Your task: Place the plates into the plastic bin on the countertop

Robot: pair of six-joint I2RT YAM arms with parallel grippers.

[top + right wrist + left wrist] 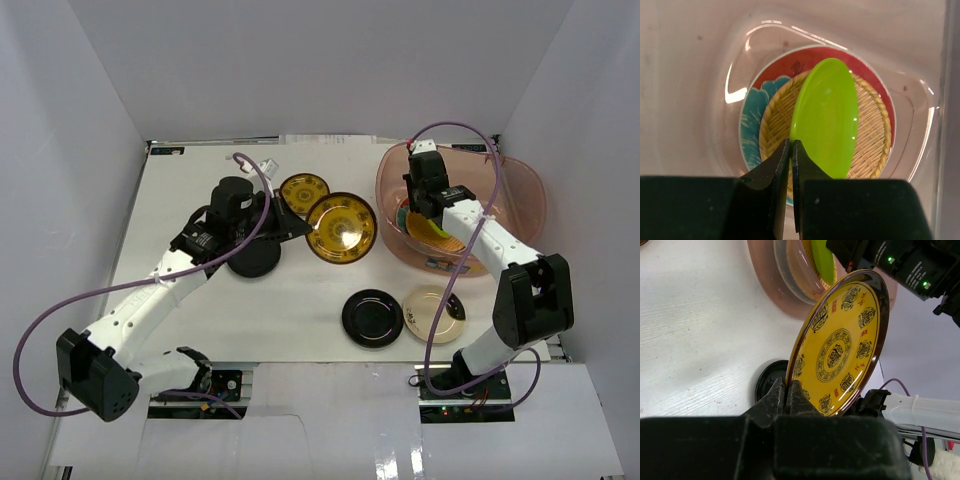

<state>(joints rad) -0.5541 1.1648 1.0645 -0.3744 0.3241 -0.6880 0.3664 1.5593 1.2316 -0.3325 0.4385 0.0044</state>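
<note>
Two plates held. Right gripper (791, 149) clamped on green plate (827, 117) rim, inside bin (700, 75), woven plate (872, 135) beneath: release likely next. Left gripper (789, 390) pinching yellow plate (840, 347); bin ahead, carry needed.

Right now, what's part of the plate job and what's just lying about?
Job: plastic bin; large yellow plate in left gripper; lime plate in right gripper; woven plate, red plate in bin; small yellow plate, black plate, cream plate, dark plate on countertop.
Lying about: small white item at back edge.
</note>
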